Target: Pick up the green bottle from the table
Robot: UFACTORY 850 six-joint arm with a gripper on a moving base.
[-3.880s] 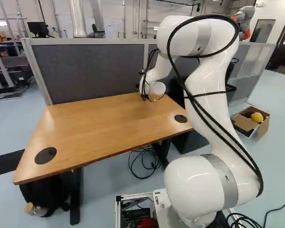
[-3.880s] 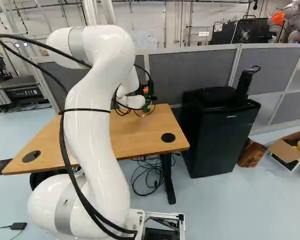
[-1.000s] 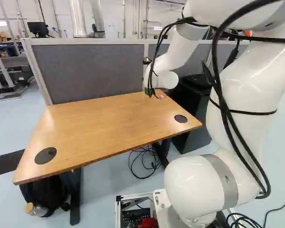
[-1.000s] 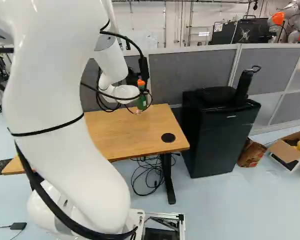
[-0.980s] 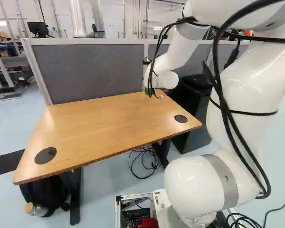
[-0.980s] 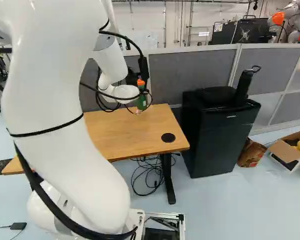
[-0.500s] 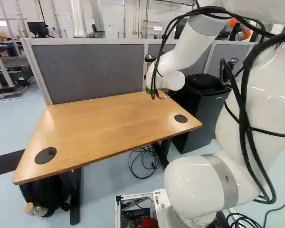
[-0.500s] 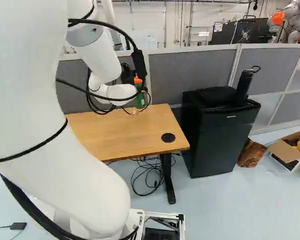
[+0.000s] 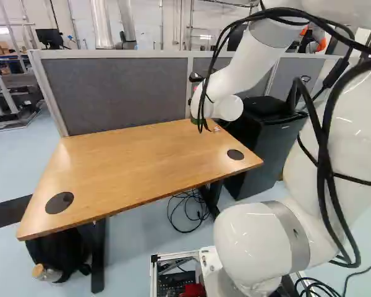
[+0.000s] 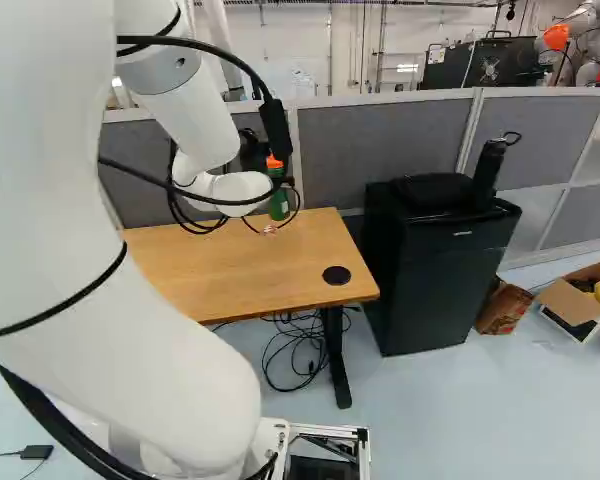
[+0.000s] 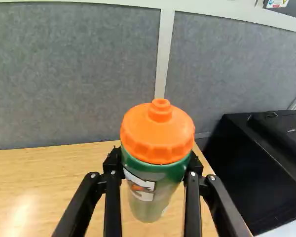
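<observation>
In the right base view my gripper [image 10: 270, 228] is mostly hidden behind the wrist, a small part showing below the green bottle [image 10: 279, 204]. The wrist view shows the gripper [image 11: 154, 164] shut on the bottle [image 11: 159, 131], one finger at each side just under its orange cap. The bottle is upright and seems to hang above the wooden table [image 11: 49, 185], near its right end. In the left base view only a sliver of green shows beside the wrist.
A grey partition [image 9: 117, 93] stands along the table's back edge. Right of the table is a black cabinet [image 10: 420, 270] with a black bag and an upright handle on it. Cardboard boxes [image 10: 580, 300] lie farther right. Another robot [image 10: 590, 45] is behind the partition.
The arm has moved, its upper links swinging back toward the base cameras. The gripper has closed on the bottle and lifted it, slightly leftward in the right base view. The base has not moved.
</observation>
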